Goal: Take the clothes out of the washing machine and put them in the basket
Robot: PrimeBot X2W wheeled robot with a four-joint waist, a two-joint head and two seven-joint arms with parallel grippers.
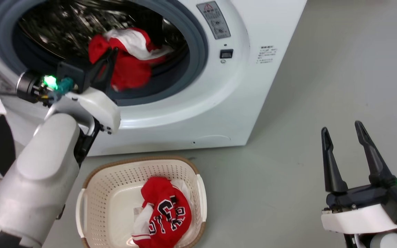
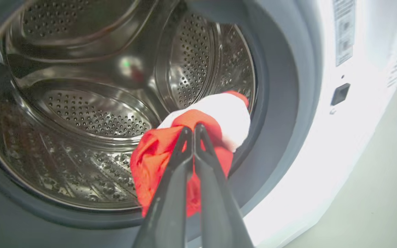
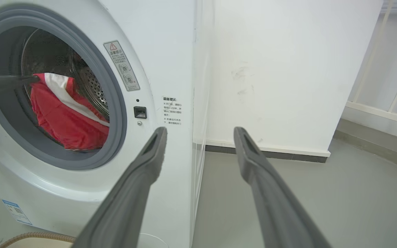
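Grey floor (image 1: 322, 86) fronts a washing machine (image 1: 240, 86). The left tool (image 2: 192, 128), clamped on a red-and-white garment (image 1: 129, 74) at the drum mouth, should lift it clear of the seal (image 1: 198, 44) before swinging to the basket (image 1: 133, 160) at six o'clock. Right tool (image 1: 340, 126) gapes empty.

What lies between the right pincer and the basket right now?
Just bare grey floor, as the head view shows: the stretch from the basket to the open right pincer holds no dropped garment or other obstacle.
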